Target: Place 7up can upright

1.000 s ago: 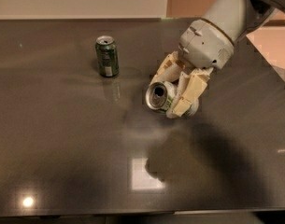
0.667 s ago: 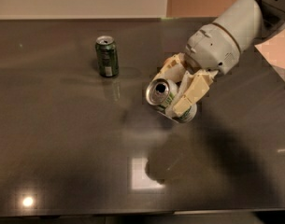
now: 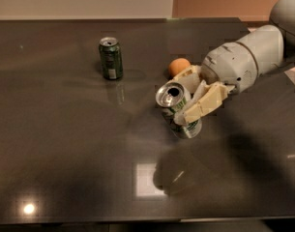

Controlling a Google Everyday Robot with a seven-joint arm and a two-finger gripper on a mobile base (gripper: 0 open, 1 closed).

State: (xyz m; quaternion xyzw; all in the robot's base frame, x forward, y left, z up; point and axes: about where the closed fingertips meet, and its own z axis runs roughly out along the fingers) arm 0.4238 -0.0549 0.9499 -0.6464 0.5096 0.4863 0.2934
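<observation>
Dark, glossy tabletop [image 3: 65, 149] below: the end effector [image 3: 182, 100], clamped around the 7up can [image 3: 189, 128], has swung it nearer upright than a second ago. It looks still tilted and lifted, so setting it down remains.

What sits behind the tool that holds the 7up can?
An orange round object on the table, behind the tool, which grips the tilted 7up can at centre right. Its lower edge is covered by the tool.
</observation>
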